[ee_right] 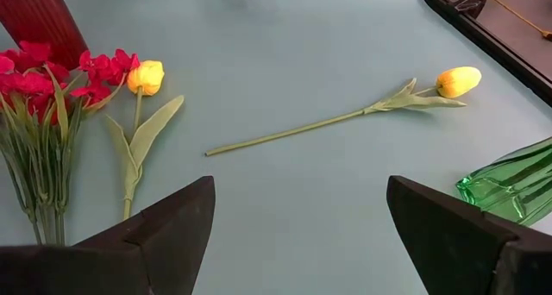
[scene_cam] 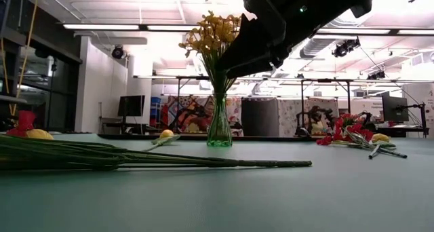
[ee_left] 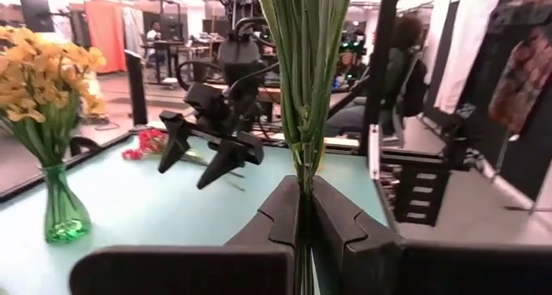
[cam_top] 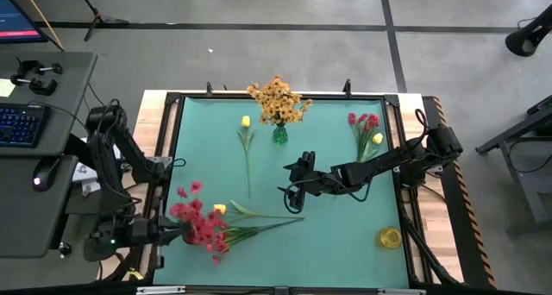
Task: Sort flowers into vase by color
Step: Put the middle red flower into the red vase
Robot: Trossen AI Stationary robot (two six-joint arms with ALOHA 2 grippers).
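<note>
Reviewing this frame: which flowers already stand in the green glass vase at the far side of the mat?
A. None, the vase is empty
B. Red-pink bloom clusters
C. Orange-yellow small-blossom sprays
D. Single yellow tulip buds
C: the green glass vase holds a bunch of orange-yellow sprays, while some red-pink blooms and yellow tulips lie flat on the mat.

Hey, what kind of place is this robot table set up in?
Probably a robotics lab or workshop: a desk with a blue-lit keyboard beside the teal-topped table, bare concrete floor, and more workstations with a seated person behind.
</note>
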